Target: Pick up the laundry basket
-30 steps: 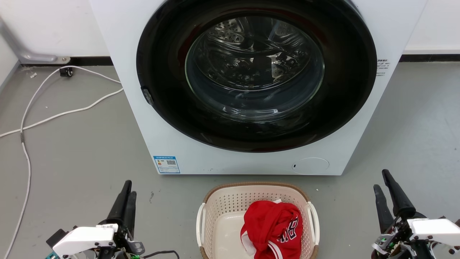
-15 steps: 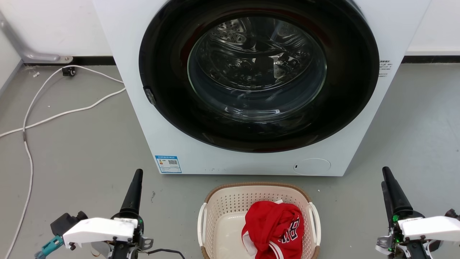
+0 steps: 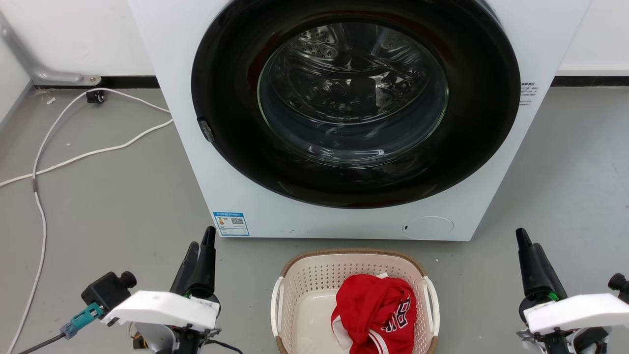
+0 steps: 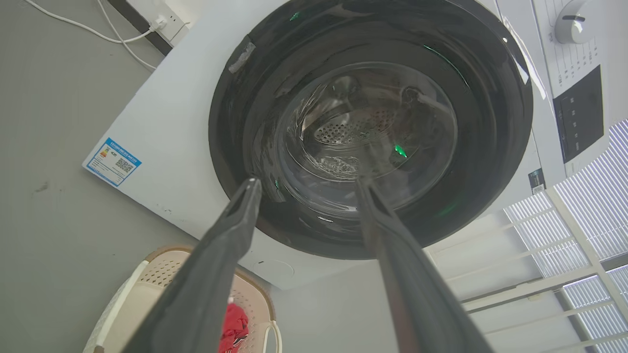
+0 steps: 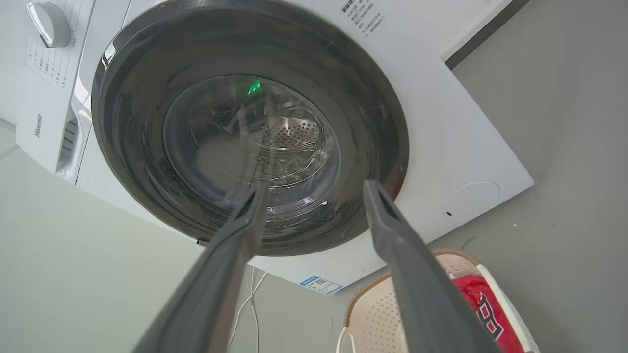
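Observation:
The laundry basket (image 3: 314, 275) stands on the grey floor just in front of the washing machine. It is cream with perforated walls, a brown rim and white side handles. A crumpled red garment (image 3: 376, 309) lies inside it. My left gripper (image 3: 201, 238) hovers to the basket's left, open and holding nothing, fingers pointing at the machine. My right gripper (image 3: 528, 238) hovers further off to the basket's right, also open and holding nothing. In the left wrist view the left gripper (image 4: 308, 181) stands spread, with the basket (image 4: 162, 267) below. In the right wrist view the right gripper (image 5: 316, 186) is spread beside the basket (image 5: 373, 304).
A white front-loading washing machine (image 3: 354, 98) with a shut dark glass door rises right behind the basket. White cables (image 3: 37, 167) trail across the floor at the left. Bare grey floor lies on both sides of the basket.
My left gripper has moved right, closer to the basket, and forward while turning about its wrist. The right gripper has turned and shifted a little. The basket has stayed put.

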### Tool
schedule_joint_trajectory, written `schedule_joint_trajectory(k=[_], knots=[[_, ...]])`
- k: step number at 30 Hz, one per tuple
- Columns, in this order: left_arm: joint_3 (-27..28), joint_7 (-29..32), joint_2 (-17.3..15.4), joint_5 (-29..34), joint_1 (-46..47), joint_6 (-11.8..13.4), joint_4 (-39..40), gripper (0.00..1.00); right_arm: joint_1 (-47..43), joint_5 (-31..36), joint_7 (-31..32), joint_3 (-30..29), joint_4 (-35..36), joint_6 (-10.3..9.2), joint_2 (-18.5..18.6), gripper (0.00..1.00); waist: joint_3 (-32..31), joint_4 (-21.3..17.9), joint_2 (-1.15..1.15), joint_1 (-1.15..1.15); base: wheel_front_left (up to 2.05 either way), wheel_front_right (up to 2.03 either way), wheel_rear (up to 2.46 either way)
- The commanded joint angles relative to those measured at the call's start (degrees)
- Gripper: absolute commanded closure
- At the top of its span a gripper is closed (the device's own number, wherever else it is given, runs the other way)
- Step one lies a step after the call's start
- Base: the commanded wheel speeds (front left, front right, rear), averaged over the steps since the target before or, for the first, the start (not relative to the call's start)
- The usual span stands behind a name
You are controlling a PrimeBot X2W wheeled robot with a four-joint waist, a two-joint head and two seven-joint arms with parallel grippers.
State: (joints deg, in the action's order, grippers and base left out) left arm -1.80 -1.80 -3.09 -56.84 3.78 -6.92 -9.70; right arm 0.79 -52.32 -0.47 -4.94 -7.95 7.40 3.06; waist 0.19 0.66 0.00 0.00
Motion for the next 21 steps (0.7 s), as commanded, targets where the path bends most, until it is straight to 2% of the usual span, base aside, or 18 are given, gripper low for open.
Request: schedule_joint_trajectory(k=[1, 21], knots=[[-0.51, -0.64, -0.6, 2.33, 0.73, 0.15, 1.21, 0.0, 0.17, 2.4, -0.31, 0.01, 1.37, 0.1, 0.07, 0.0, 0.0, 0.02, 0.0, 0.0, 0.0, 0.0, 0.0], [-4.94, -4.43, -2.11, 19.05, 0.92, 2.11, 2.57, 0.0, -2.04, 20.47, -1.11, 0.68, 4.65, 0.11, -0.15, 0.0, -0.03, 0.45, 0.0, 0.0, 0.0, 0.0, 0.0]])
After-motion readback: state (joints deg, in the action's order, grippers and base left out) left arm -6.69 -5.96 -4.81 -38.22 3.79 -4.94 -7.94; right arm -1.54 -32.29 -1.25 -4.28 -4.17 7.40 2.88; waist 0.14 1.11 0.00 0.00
